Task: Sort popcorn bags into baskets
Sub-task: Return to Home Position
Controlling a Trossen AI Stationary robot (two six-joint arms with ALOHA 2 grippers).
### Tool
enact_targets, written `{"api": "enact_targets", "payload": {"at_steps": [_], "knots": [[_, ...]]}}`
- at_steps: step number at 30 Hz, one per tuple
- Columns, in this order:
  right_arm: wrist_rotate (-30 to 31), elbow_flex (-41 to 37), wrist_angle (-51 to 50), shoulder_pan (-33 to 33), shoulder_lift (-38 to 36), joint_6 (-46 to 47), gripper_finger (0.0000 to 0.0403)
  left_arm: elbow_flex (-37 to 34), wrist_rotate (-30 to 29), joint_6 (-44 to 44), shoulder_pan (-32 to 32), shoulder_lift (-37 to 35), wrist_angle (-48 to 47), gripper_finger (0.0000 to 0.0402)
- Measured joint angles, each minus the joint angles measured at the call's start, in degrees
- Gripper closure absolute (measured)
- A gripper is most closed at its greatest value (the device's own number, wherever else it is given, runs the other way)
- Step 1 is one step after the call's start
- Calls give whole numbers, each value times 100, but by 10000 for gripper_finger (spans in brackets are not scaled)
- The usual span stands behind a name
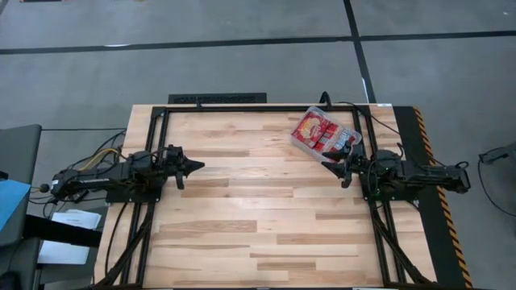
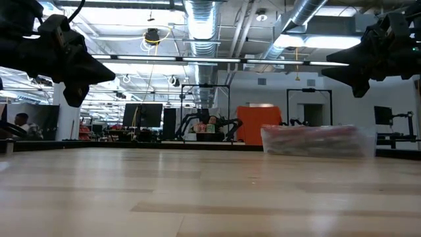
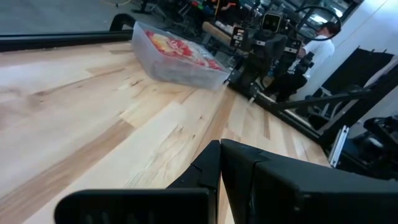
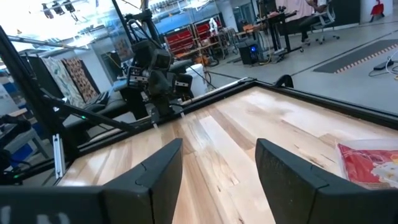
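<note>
- Left wrist view: left hand (image 3: 221, 152) is clenched, fingers pressed together w/ nothing between. It hangs over bare counter (image 3: 93, 106) on my left side, well apart from the tub (image 3: 186, 71).
- Right hand (image 4: 219, 146) is released, fingers spread, empty. In the high view it sits just beside the tub's near corner, on my right side.
- Tub: clear plastic, at the far right of the counter, set at an angle to the edges. Popcorn bags (image 1: 316, 129) lie flat inside, piled; they're red, w/ a yellow-cream oval on the top one.
- Why so, my read: both hands hang clear of the wood (low view shows air under them). They face each other across the middle, each close to its own base. Looks like a parked pose, not a reach.
- No loose bags seen on the counter, so sorting is prob. done; neither hand needs a grip.
- Writing: bag print is too small to read, so no brand I can make out. Black strip (image 1: 218, 98) at the counter's far edge has lettering, also not legible.
</note>
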Motion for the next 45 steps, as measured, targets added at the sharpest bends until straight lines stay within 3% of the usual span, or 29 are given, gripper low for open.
{"api": "enact_targets", "payload": {"at_steps": [45], "knots": [[-3, 0, -7, 0, 0, 2, 175, 0, 0, 0, 0, 0, 5, 402]]}}
